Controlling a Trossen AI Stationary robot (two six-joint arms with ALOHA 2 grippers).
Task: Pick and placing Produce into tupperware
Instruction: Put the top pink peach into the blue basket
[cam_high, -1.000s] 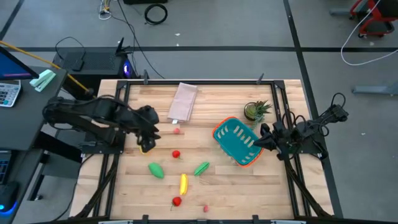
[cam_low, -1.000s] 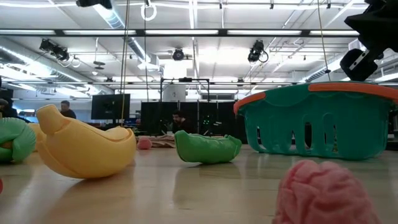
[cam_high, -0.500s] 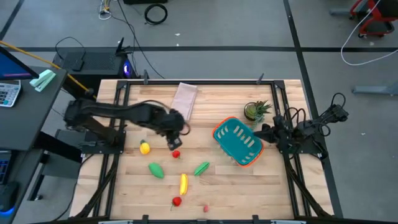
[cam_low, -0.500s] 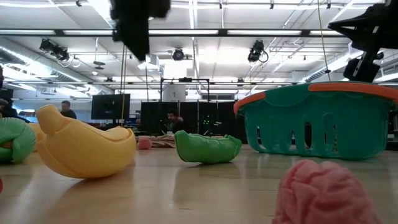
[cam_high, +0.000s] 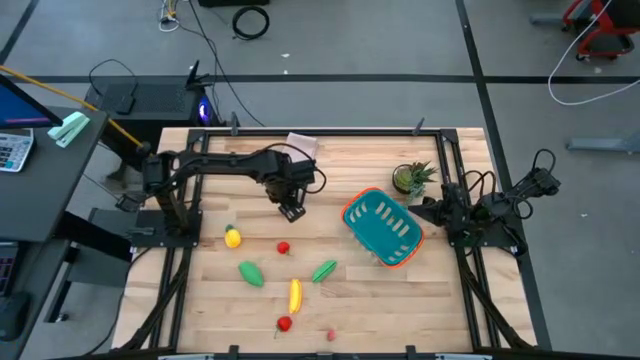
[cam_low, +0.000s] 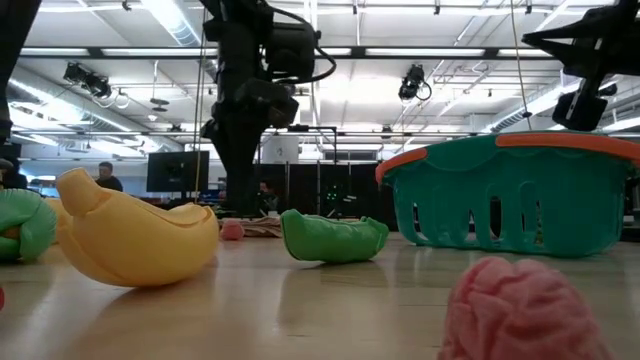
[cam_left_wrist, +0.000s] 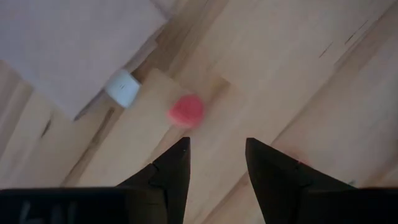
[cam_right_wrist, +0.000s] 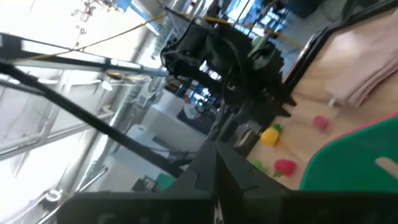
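Illegible marking on left gripper (cam_left_wrist: 216, 147)

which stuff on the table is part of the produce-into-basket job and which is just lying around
Part of the job:
- teal basket
- lemon
- red tomato
- green pod
- green fruit
- banana
- second red tomato
- small pink piece, below the open left end effector

Just lying about:
- folded beige cloth
- potted plant
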